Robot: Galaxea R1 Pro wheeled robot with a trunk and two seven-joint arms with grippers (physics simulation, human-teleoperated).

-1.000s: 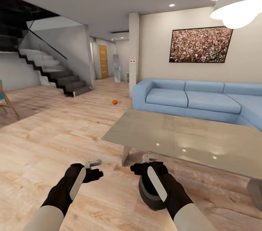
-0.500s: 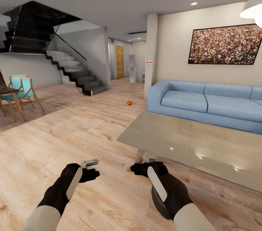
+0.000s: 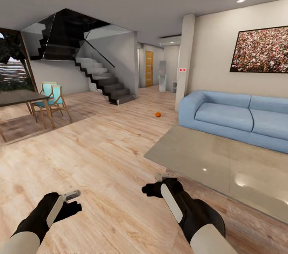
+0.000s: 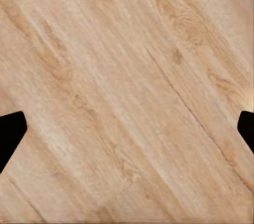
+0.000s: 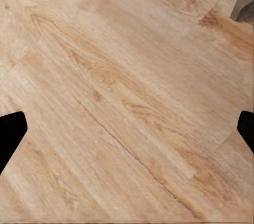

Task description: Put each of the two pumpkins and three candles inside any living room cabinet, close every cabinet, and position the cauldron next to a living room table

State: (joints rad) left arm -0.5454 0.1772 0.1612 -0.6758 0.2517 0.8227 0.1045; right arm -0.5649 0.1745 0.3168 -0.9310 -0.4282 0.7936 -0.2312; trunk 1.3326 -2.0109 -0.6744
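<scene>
Grippers (image 3: 74, 200) spread, pumpkin (image 3: 158, 115) afar

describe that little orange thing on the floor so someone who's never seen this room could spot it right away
Find the long blue sofa along the wall with the framed picture. Off its near end, towards the staircase, a pumpkin sits alone on the wooden floor. It is small, round and the only orange thing on the bare boards.
</scene>
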